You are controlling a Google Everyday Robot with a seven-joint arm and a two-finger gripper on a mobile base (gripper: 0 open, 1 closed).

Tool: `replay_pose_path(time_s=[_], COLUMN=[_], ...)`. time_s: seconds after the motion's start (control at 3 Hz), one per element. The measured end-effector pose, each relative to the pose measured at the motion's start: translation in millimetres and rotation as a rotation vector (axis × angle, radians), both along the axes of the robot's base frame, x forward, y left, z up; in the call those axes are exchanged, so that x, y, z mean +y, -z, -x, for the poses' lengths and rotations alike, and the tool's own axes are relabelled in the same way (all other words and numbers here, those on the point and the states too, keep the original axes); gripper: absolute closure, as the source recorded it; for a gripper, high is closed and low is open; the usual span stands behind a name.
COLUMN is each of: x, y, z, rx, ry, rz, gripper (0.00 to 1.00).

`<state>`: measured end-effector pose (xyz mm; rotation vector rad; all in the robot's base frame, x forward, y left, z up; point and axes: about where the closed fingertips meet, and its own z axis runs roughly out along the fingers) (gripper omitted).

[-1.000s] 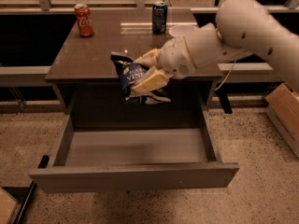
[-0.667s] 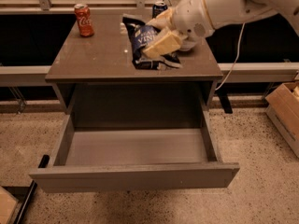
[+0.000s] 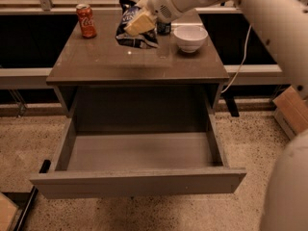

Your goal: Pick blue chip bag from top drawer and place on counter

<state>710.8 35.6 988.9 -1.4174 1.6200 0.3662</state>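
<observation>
With the top drawer [image 3: 139, 182] empty (it stands open), the gripper [image 3: 139, 23] pinches the blue chip bag [image 3: 137, 40] well above the surface [image 3: 134, 64], right of the red can [image 3: 86, 20], so only lowering and release seem left.

Found open passage over the front half of the counter [image 3: 134, 64], bare from edge to edge. Met obstacles along the back: red soda can [image 3: 86, 20] at the left corner, white bowl [image 3: 190, 36] toward the right, dark can [image 3: 164, 28] just beside the bowl. Found the middle gap taken by the gripper [image 3: 139, 23], clamped on the blue chip bag [image 3: 140, 40]. Found the top drawer [image 3: 139, 150] pulled out, open to entry from above.
</observation>
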Motion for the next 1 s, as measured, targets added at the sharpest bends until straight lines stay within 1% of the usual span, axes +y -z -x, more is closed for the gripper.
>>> replay_pose_path(time_s=[0.33, 0.67, 1.0], x=[34.2, 59.2, 61.0], y=[44.8, 86.1, 87.5], z=[-39.1, -67.0, -65.0], rx=[0.038, 0.077, 0.08], ry=[0.039, 0.059, 0.052], rz=[-0.029, -0.035, -0.033], gripper=[1.0, 0.82, 0.59])
